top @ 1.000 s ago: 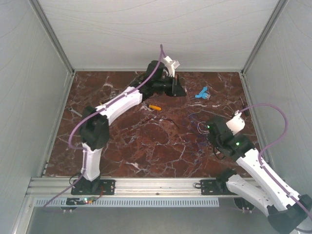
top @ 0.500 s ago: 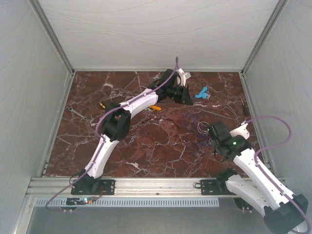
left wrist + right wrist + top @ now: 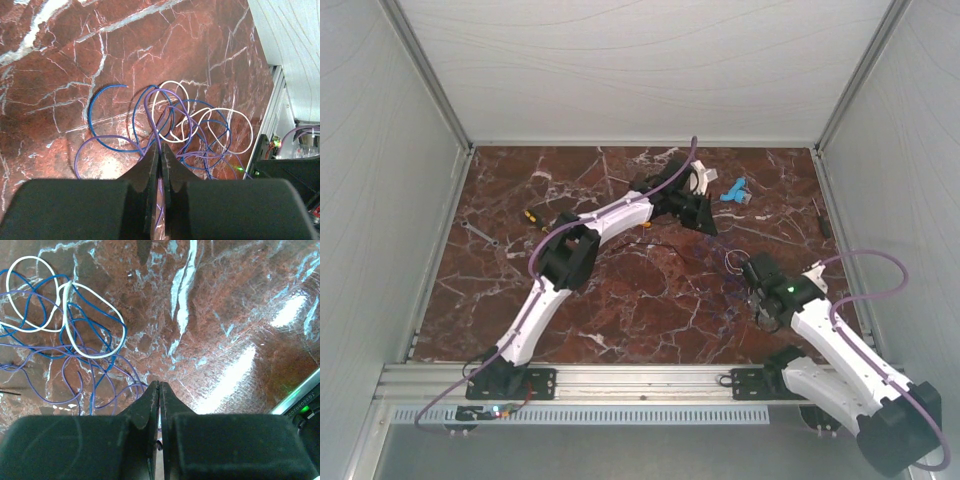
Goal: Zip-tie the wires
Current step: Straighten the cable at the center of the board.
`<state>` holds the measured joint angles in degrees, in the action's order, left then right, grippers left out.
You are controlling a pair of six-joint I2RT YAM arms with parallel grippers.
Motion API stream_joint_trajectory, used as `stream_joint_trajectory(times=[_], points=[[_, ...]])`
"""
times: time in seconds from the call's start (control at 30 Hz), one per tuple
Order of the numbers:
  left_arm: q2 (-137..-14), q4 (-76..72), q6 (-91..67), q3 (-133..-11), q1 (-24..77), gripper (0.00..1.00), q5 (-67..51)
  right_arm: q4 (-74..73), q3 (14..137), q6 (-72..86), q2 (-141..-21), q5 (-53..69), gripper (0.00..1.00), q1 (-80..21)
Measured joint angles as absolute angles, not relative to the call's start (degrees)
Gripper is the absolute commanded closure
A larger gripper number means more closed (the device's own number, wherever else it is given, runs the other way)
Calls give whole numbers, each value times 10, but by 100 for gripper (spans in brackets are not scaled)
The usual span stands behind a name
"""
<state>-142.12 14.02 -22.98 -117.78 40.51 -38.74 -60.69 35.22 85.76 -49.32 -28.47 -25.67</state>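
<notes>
The wires (image 3: pixel 734 262) are a loose tangle of thin blue, purple and white loops on the marble table, right of centre. They fill the middle of the left wrist view (image 3: pixel 176 125) and the upper left of the right wrist view (image 3: pixel 65 330). My left gripper (image 3: pixel 708 224) reaches in from the far left with its jaws shut at the tangle's edge (image 3: pixel 160 146). A purple strand shows in the slit between them. My right gripper (image 3: pixel 752 272) is shut and empty, its tips (image 3: pixel 159 384) just right of the nearest purple loops.
A light blue tool (image 3: pixel 734 192) lies at the far right of centre. An orange-handled screwdriver (image 3: pixel 640 222) is partly under the left arm. A small screwdriver (image 3: pixel 530 216) and a metal tool (image 3: pixel 480 235) lie at the left. A dark screwdriver (image 3: pixel 823 218) lies by the right wall.
My left arm has stretched out and swung its shut gripper from the back of the table toward the right and nearer, up to the wires. My right wrist has shifted slightly left and nearer.
</notes>
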Motion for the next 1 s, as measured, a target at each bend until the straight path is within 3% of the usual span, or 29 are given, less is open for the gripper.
stream_joint_trajectory(times=[0.03,0.17,0.33,0.53,0.7,0.93,1.0], points=[[-1421,140,-229,-1178,407,100,-388,-607,349,860,-492,-284,100,-256],[-1422,140,-226,-1178,410,91,-386,-609,340,867,-484,-282,83,-253],[-1422,145,-215,-1178,410,66,-381,-608,333,866,-478,-280,67,-252],[-1422,161,-198,-1178,410,47,-366,-606,330,862,-456,-280,56,-252],[-1422,173,-187,-1178,410,33,-353,-602,330,856,-433,-285,41,-251],[-1422,182,-171,-1178,410,2,-324,-601,349,833,-396,-309,23,-251],[-1419,182,-166,-1173,410,0,-314,-595,357,818,-383,-319,20,-251]])
